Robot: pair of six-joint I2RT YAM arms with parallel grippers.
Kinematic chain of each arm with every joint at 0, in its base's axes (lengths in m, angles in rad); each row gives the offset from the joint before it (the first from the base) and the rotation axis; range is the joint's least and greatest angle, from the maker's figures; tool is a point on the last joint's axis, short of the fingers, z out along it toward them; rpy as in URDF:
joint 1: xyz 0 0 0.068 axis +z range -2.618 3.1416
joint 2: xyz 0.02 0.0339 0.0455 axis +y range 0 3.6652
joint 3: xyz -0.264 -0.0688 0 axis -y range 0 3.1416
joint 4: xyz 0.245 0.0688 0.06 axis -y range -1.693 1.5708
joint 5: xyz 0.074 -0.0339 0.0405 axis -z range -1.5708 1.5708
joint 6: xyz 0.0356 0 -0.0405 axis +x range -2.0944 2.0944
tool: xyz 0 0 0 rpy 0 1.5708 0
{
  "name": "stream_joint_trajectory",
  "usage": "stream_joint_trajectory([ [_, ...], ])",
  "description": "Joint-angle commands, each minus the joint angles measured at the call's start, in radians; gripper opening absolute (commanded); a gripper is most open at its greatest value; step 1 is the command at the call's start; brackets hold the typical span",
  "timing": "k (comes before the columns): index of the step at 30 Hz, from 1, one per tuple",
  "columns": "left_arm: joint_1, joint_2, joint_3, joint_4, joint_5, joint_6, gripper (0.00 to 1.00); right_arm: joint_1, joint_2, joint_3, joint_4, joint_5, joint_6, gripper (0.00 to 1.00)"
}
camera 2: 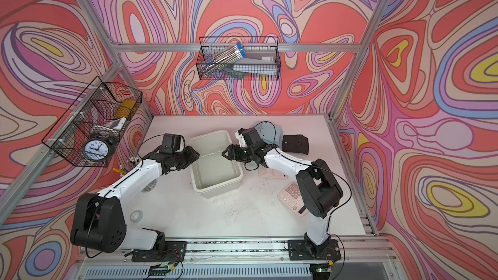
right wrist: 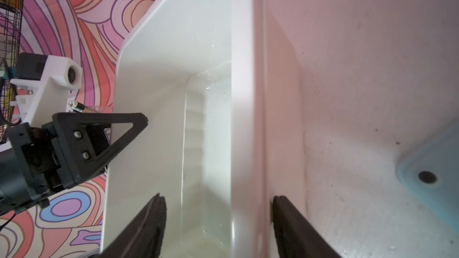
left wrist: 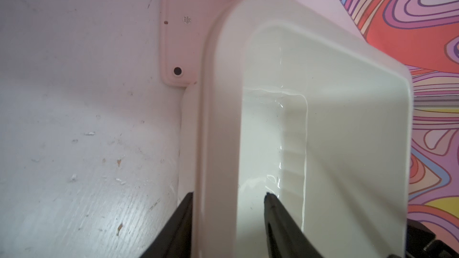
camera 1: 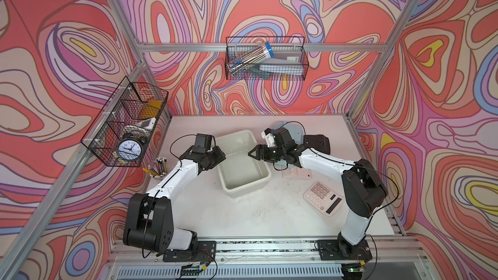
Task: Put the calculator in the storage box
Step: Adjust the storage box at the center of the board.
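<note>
The calculator [camera 1: 322, 200] lies nearest, on the right of the counter [camera 1: 242, 222], untouched. Farther in, the left pincer [left wrist: 227, 196] and right pincer [right wrist: 217, 197] each straddle a long wall of the box [camera 1: 244, 188], likely to steady it. The right gapes with slack; whether the left clamps I cannot tell.
</note>
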Motion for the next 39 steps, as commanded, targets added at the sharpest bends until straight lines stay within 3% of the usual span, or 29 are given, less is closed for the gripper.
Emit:
stream_joint_trajectory([
  [1, -0.025, 0.013, 0.051, -0.033, 0.136, 0.042, 0.46, 0.033, 0.006, 0.012, 0.032, -0.071, -0.009, 0.69],
  [8, -0.025, -0.108, -0.047, -0.096, 0.170, 0.044, 0.49, 0.047, -0.109, -0.141, 0.118, -0.147, 0.047, 0.69],
  [13, -0.025, -0.183, -0.105, -0.142, 0.160, 0.049, 0.54, 0.056, -0.189, -0.219, 0.099, -0.132, 0.058, 0.71],
  [16, -0.025, -0.185, -0.102, -0.154, 0.145, 0.062, 0.56, 0.056, -0.246, -0.210, -0.019, -0.031, 0.025, 0.75],
  [22, -0.025, -0.138, -0.051, -0.173, 0.154, 0.094, 0.61, 0.049, -0.380, -0.176, -0.284, 0.254, -0.014, 0.98],
  [26, -0.027, -0.095, -0.035, -0.149, 0.212, 0.095, 0.63, 0.030, -0.484, -0.190, -0.456, 0.478, 0.036, 0.98],
  [31, -0.054, -0.063, -0.030, -0.111, 0.249, 0.079, 0.64, -0.038, -0.638, -0.241, -0.690, 0.721, 0.207, 0.98],
  [39, -0.072, -0.043, -0.039, -0.094, 0.243, 0.076, 0.72, -0.296, -0.947, -0.402, -0.846, 0.763, 0.345, 0.96],
])
